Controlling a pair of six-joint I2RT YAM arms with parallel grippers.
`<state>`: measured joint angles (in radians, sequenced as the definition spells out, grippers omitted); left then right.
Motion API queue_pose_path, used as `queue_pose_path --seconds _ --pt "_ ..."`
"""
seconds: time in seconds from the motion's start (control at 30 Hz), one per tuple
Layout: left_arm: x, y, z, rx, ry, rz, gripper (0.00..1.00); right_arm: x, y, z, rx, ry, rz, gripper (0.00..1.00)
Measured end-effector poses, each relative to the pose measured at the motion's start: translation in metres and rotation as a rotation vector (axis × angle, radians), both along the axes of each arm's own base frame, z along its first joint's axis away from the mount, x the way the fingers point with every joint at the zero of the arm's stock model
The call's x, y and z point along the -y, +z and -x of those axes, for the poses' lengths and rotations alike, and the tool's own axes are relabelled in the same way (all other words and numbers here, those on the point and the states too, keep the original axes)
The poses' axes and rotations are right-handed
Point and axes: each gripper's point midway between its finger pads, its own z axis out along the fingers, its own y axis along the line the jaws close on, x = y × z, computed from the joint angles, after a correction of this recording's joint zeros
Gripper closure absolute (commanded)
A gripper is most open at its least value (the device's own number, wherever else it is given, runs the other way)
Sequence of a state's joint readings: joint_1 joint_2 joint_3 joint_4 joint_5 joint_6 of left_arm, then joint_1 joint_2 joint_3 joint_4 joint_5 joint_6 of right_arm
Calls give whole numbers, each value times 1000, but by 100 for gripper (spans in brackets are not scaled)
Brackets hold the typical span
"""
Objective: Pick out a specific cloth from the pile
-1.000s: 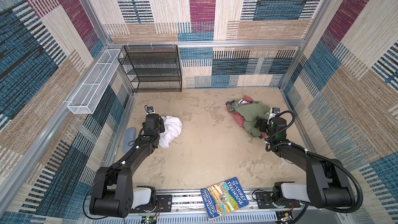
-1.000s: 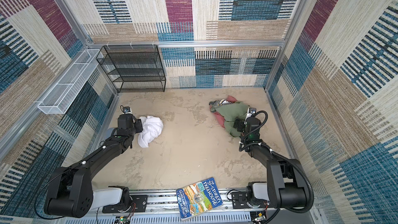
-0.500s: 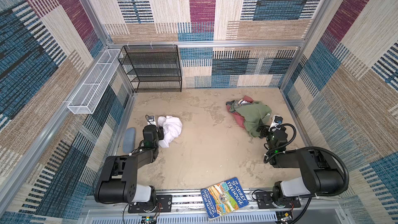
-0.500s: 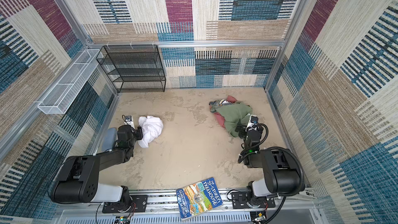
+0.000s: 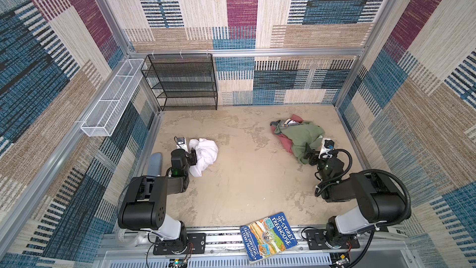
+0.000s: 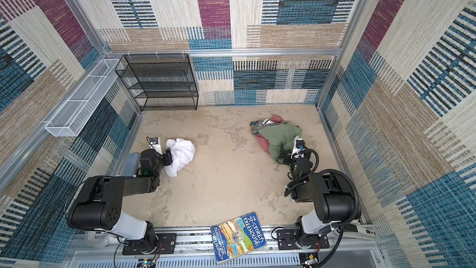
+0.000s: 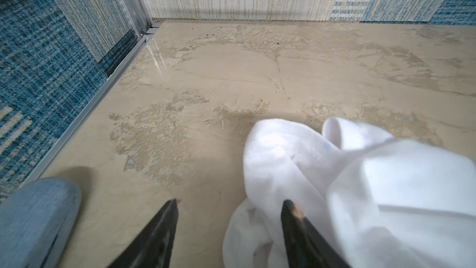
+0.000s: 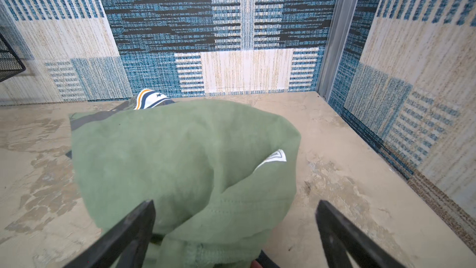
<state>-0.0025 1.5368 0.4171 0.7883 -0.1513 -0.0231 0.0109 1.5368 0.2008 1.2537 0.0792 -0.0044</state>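
Cloth (image 5: 204, 155): white, crumpled on the floor (image 5: 244, 176), left side in both top views, well apart from the pile (image 5: 298, 135) at the right rear.

Left gripper (image 5: 193, 154): jaws apart, low, at the cloth's near-left edge. In the left wrist view one finger (image 7: 296, 223) touches the cloth's folds; the other finger (image 7: 164, 225) is over bare floor. Nothing clamped.

Right gripper (image 5: 310, 154): jaws wide apart at the near edge of the pile. In the right wrist view the green garment (image 8: 185, 155) bulges between the fingers, ungripped.

Pile: green on top, red garment (image 5: 284, 143) under it, striped piece (image 8: 152, 100) at the far end.

Around:
- blue-grey item (image 5: 154, 163) by the left wall, just beside the left arm
- black rack (image 5: 185, 83) at rear left
- white basket (image 5: 110, 101) on the left wall
- book (image 5: 268, 238) on the front rail
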Motion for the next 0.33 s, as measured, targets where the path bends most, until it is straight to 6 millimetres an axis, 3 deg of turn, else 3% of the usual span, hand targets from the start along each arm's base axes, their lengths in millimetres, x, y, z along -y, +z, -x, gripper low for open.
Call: queue_pose_path --seconds 0.33 --pt "0 0 0 0 0 0 33 -1 2 -1 8 7 -1 0"
